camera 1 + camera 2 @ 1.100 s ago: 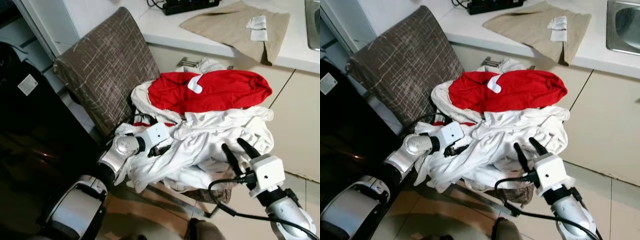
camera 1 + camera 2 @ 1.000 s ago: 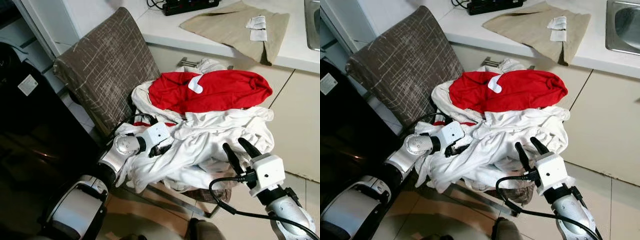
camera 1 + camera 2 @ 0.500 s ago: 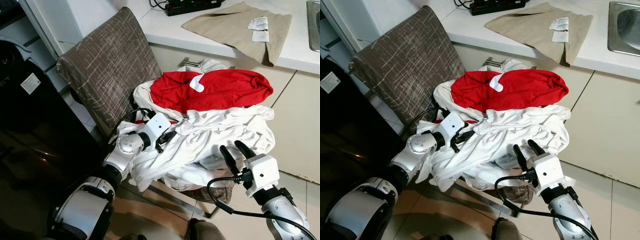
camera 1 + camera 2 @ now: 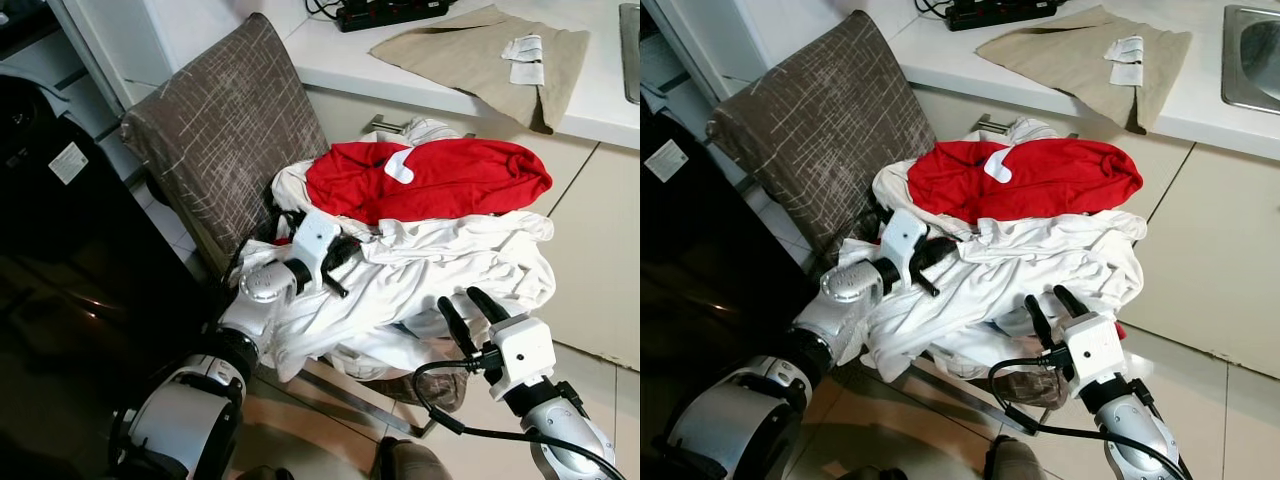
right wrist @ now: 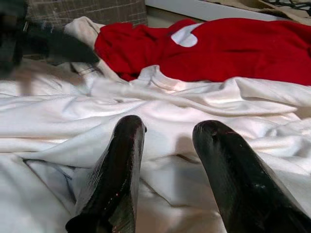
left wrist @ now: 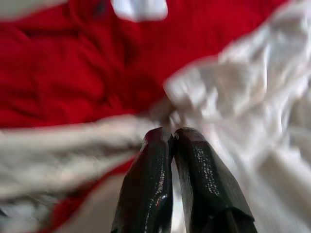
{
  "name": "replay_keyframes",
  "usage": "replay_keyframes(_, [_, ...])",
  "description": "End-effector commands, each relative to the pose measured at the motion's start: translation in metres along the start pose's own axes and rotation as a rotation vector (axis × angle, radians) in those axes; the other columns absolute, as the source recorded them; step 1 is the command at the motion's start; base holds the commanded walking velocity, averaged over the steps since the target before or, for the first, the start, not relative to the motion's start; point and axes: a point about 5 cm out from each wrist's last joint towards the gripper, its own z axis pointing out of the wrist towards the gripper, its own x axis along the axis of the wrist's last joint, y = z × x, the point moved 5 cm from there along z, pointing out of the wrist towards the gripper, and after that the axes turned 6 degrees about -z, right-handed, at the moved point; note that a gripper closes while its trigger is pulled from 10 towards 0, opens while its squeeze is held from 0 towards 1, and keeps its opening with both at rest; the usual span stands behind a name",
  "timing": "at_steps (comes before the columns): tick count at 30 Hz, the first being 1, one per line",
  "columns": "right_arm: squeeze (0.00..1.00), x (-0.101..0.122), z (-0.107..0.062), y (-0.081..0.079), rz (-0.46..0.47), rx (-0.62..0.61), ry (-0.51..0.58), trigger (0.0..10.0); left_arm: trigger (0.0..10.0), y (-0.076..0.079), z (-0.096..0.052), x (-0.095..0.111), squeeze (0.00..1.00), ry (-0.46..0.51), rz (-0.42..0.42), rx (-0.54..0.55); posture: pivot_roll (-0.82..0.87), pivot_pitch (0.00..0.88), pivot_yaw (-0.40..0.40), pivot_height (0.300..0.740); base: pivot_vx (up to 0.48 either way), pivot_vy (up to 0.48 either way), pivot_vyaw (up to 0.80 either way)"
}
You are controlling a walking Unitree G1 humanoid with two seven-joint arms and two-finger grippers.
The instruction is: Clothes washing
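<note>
A heap of laundry fills the middle of the frame, piled on the seat of a chair [image 4: 225, 130] whose brown, scratch-patterned backrest slants toward the upper left. On top of the heap lies a red garment [image 4: 440, 180] with a small white label showing, and under and around it spread crumpled white clothes [image 4: 420, 270] that hang over the seat edge toward the tiled floor [image 4: 600, 370] at the lower right.

The left gripper [image 4: 338, 262] sits at the left-centre of the heap, against the white cloth just below the red garment. In the left wrist view its two black fingers [image 6: 150, 184] are pressed together tip to tip, with blurred white and red fabric right ahead of them; whether any cloth is pinched between them cannot be told.

The right gripper [image 4: 465, 308] is at the lower right of the frame, by the front edge of the heap. Its fingers [image 5: 116, 170] stand spread apart with a clear gap between them and nothing in their hold, the white clothes lying just ahead and under them.

Along the top of the frame runs a white countertop [image 4: 330, 55], with a beige cloth [image 4: 470, 45] spread on it, a black power strip [image 4: 385, 12] at the upper edge and the rim of a steel sink [image 4: 1250, 55] in the upper right corner. A dark appliance [image 4: 60, 250] stands at the left.
</note>
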Motion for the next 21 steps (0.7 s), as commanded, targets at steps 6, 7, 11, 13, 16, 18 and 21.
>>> replay_keyframes(6, [0.00, 0.000, 0.003, 0.000, 0.005, 0.000, 0.002, 10.0, 0.0, -0.003, 0.007, 0.047, 0.00, 0.103, 0.121, -0.026, -0.25, 0.090, 0.094, 0.740, 0.000, 0.000, 0.00])
replay_keyframes(7, [0.00, 0.000, 0.004, 0.000, 0.005, -0.003, 0.002, 10.0, 0.0, -0.003, 0.008, 0.048, 0.00, 0.098, 0.131, -0.029, -0.25, 0.090, 0.094, 0.740, 0.000, 0.000, 0.00])
replay_keyframes(11, [0.00, 0.000, 0.005, -0.001, 0.005, -0.006, 0.003, 10.0, 10.0, 0.004, 0.014, 0.054, 0.01, 0.090, 0.187, -0.053, -0.25, 0.086, 0.098, 0.740, 0.000, 0.000, 0.00])
replay_keyframes(13, [0.00, 0.000, 0.006, -0.001, 0.006, -0.006, 0.003, 10.0, 10.0, 0.008, 0.016, 0.056, 0.01, 0.091, 0.202, -0.065, -0.25, 0.086, 0.098, 0.740, 0.000, 0.000, 0.00])
replay_keyframes(16, [0.00, 0.002, 0.006, -0.004, 0.011, 0.000, 0.010, 10.0, 10.0, 0.015, 0.025, 0.062, 1.00, 0.078, 0.253, -0.073, -0.26, 0.085, 0.102, 0.740, 0.000, 0.000, 0.00])
replay_keyframes(18, [0.00, 0.004, 0.005, -0.007, 0.017, 0.006, 0.017, 10.0, 10.0, 0.014, 0.028, 0.063, 1.00, 0.062, 0.282, -0.055, -0.27, 0.089, 0.107, 0.740, 0.000, 0.000, 0.00])
replay_keyframes(21, [0.00, 0.007, 0.001, -0.010, 0.018, 0.014, 0.022, 10.0, 10.0, 0.004, 0.030, 0.064, 1.00, 0.029, 0.285, -0.001, -0.29, 0.095, 0.113, 0.740, 0.000, 0.000, 0.00])
